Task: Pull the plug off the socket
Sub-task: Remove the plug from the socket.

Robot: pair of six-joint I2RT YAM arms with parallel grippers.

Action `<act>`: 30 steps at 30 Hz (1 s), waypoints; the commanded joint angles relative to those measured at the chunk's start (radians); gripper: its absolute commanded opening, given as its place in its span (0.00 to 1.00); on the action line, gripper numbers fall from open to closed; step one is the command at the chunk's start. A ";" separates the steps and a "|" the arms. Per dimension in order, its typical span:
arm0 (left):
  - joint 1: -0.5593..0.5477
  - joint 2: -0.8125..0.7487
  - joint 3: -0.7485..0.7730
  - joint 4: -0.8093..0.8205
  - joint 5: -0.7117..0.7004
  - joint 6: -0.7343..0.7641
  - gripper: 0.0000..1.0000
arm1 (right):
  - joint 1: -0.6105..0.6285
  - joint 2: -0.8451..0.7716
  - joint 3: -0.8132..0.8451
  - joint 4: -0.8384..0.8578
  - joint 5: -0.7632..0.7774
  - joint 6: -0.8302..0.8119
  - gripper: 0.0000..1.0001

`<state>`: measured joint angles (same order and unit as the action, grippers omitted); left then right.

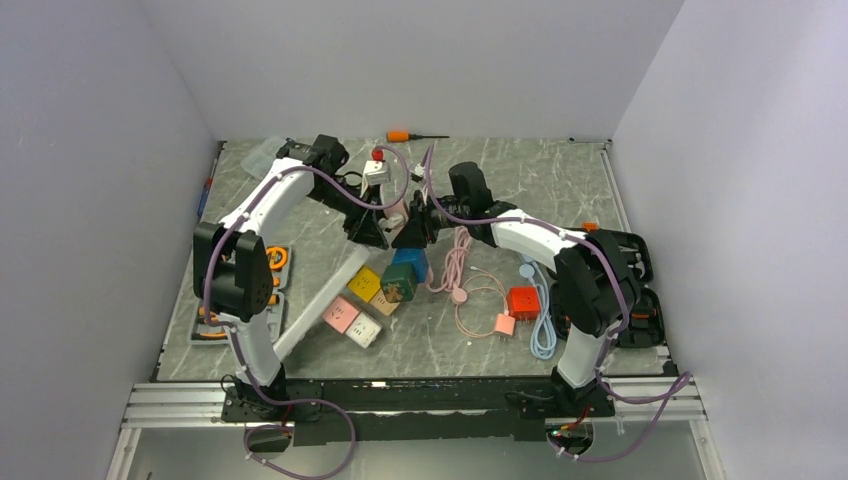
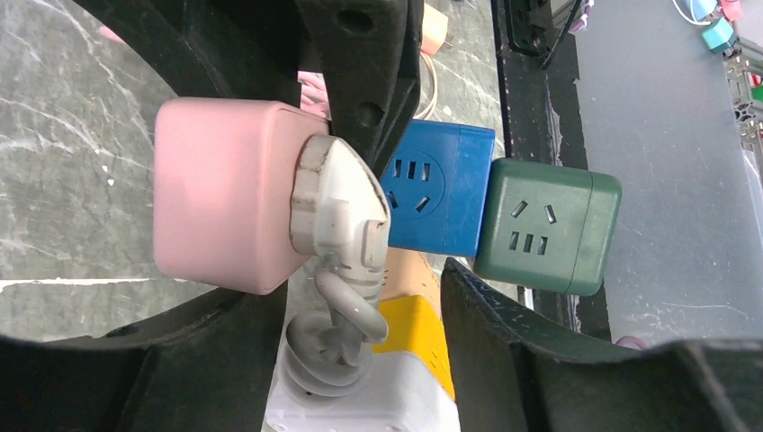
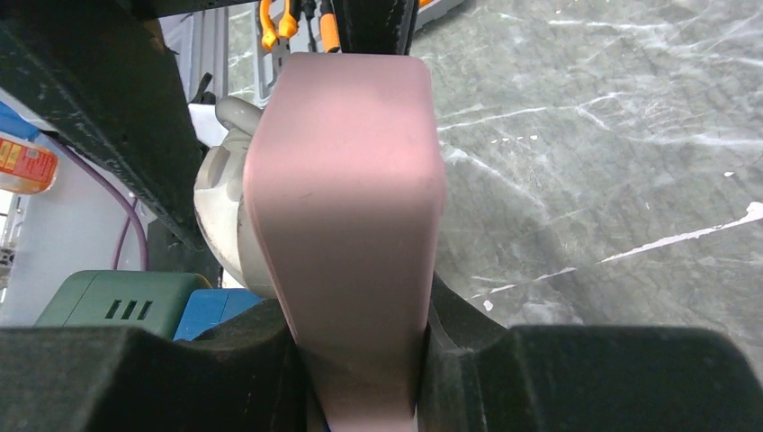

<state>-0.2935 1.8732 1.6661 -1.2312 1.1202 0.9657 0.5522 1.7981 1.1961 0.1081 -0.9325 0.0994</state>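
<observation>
Now | my right claw (image 3: 360, 360) clamps the pink socket (image 2: 225, 193) | my left claw (image 2: 355, 360) gapes astride the white plug (image 2: 337, 211) cord (image 2: 340, 315) | I'd grip the plug body, then pull straight, no twisting.

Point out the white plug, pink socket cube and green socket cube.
white plug (image 2: 337, 211), left wrist view, rounded head
pink socket cube (image 2: 220, 193), left wrist view, side face
green socket cube (image 2: 544, 225), left wrist view, outlet face

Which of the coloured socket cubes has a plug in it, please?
The pink cube holds a white plug; the blue cube and green cube show empty outlets.
</observation>
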 commanded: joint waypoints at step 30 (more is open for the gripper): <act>-0.027 -0.017 0.119 -0.263 0.123 0.253 0.00 | -0.065 0.034 0.089 0.182 -0.062 0.099 0.00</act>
<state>-0.2859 1.9049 1.7729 -1.3846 1.1278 1.1454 0.5426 1.8217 1.2110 0.1368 -1.0054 0.1158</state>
